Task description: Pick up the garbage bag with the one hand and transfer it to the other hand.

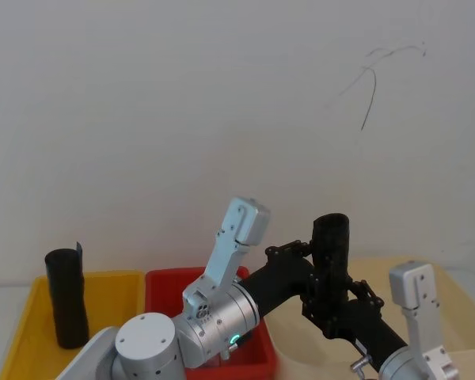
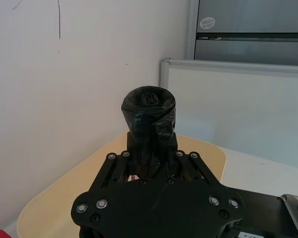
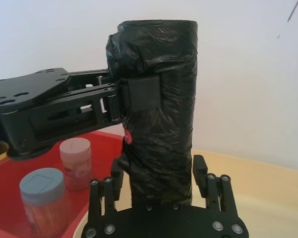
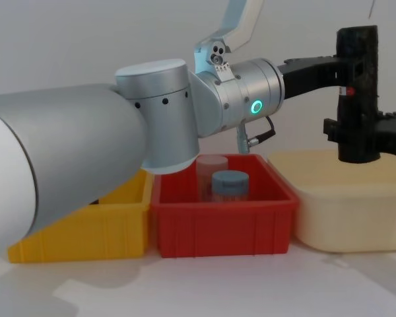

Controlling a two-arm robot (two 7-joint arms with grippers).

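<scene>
Upper right of the chest view, the garbage bag (image 4: 356, 43) hangs upright in mid-air above the beige bin (image 4: 330, 211), long axis vertical. Left pincer (image 2: 150, 151) reaches in from frame left and is clamped on the bag's upper half. Right pincer (image 3: 159, 166) sits directly below it, jaws spread either side of the lower half with a sliver of gap, so apparently not squeezing yet; handover turns on it closing across that axis.

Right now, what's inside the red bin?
Two lidded jars stand in the red bin: a grey-lidded jar in front, a pale-lidded jar behind it. In the chest view the bin's front wall hides their bases.
</scene>
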